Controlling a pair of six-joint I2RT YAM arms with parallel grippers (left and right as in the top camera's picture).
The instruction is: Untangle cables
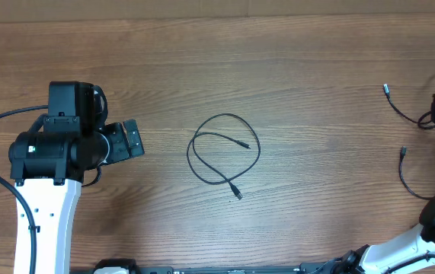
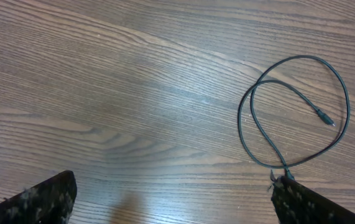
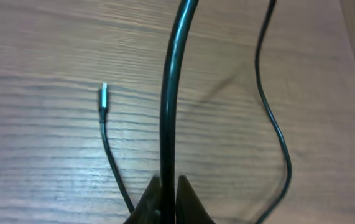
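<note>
Right fingers [image 3: 146, 208] pinch a black cable [image 3: 168, 93]; left fingers [image 2: 40, 199] spread wide near a looped cable [image 2: 301, 57].

A wooden worktop [image 1: 293, 68] fills every view, mid-brown, with fine grain lines running along its length and darker wavy streaks among them. The light is soft and even. It leaves a pale sheen on the boards in the left wrist view and only faint, blurred shadows.

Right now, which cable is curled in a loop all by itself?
The middle cable: it lies free in a round loop. The other cables trail beside the right gripper.
</note>
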